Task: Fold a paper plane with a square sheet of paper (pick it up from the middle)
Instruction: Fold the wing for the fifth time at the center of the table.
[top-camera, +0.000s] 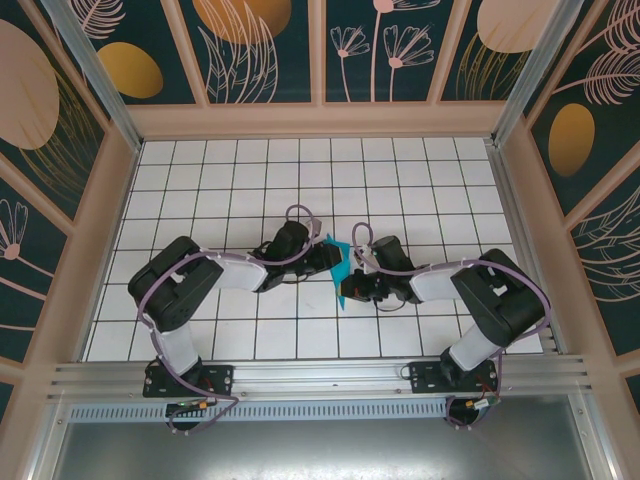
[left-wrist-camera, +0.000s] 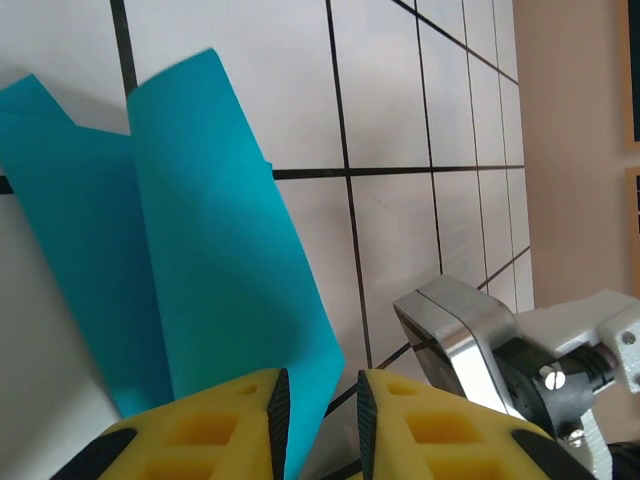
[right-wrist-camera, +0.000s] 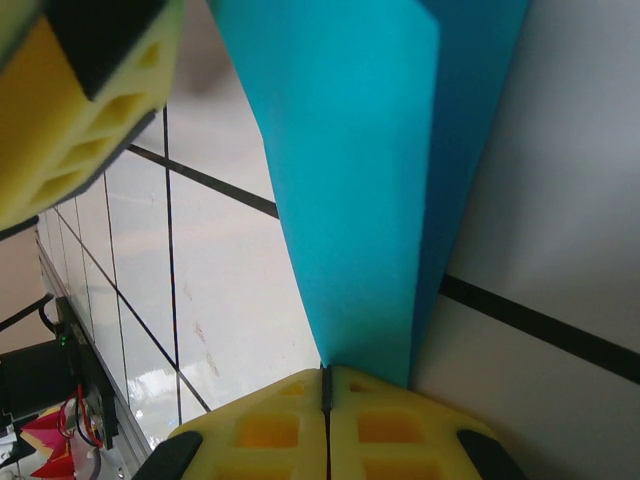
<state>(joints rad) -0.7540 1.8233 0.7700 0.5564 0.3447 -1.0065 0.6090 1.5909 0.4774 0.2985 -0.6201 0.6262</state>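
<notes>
Folded teal paper sheet (top-camera: 340, 262) at table (top-camera: 250, 170) centre, between 2 grippers. Right gripper (right-wrist-camera: 327, 375) pinches its narrow end. Left gripper (left-wrist-camera: 322, 395) jaws slightly apart beside the sheet. Probably light, floppy, tears easily: grip on the folded layers.

The left arm (top-camera: 185, 285) and the right arm (top-camera: 490, 300) were each built of bulky black joint housings linked by pale grey-white sections. Lilac cables (top-camera: 225, 258) were looped along both arms. Each arm was carried on a black base (top-camera: 185, 380). The left gripper (left-wrist-camera: 322, 405) and the right gripper (right-wrist-camera: 326, 385) were fitted with yellow fingers (left-wrist-camera: 215, 435), moulded with rectangular recesses and edged in black. A silver block (left-wrist-camera: 460, 335) and a bright screw head (left-wrist-camera: 548, 377) were seen beside a white wrist part (left-wrist-camera: 600, 325).
</notes>
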